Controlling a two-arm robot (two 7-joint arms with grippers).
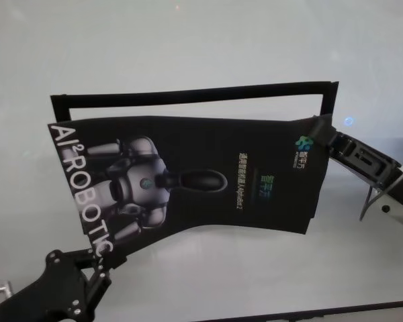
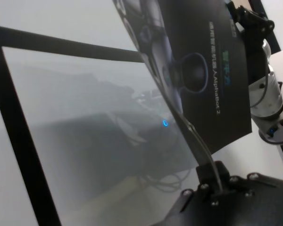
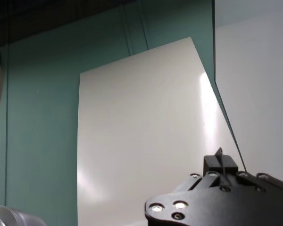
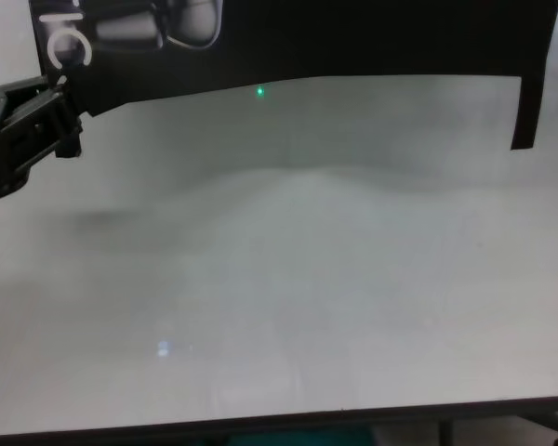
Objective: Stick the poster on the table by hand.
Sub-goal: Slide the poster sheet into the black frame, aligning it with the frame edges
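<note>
The poster (image 1: 208, 174) is a black sheet with a grey robot picture and white letters, held above the table (image 1: 188, 40) by both hands. My left gripper (image 1: 102, 258) is shut on its near left corner, below the letters. At the far right corner my right gripper (image 1: 322, 131) is shut on the sheet. The left wrist view shows the poster (image 2: 203, 61) rising edge-on from the left gripper (image 2: 216, 181). Its white back (image 3: 141, 141) fills the right wrist view, pinched at the right gripper (image 3: 220, 162). The chest view shows the poster's lower edge (image 4: 353, 37) and the left gripper (image 4: 65, 116).
Narrow black strips (image 1: 188, 91) form a frame outline on the table behind the poster, also seen from the left wrist as black strips (image 2: 19, 141). The right arm's silver wrist (image 1: 389, 194) reaches in from the right. The table's dark front edge (image 4: 279, 423) runs along the bottom.
</note>
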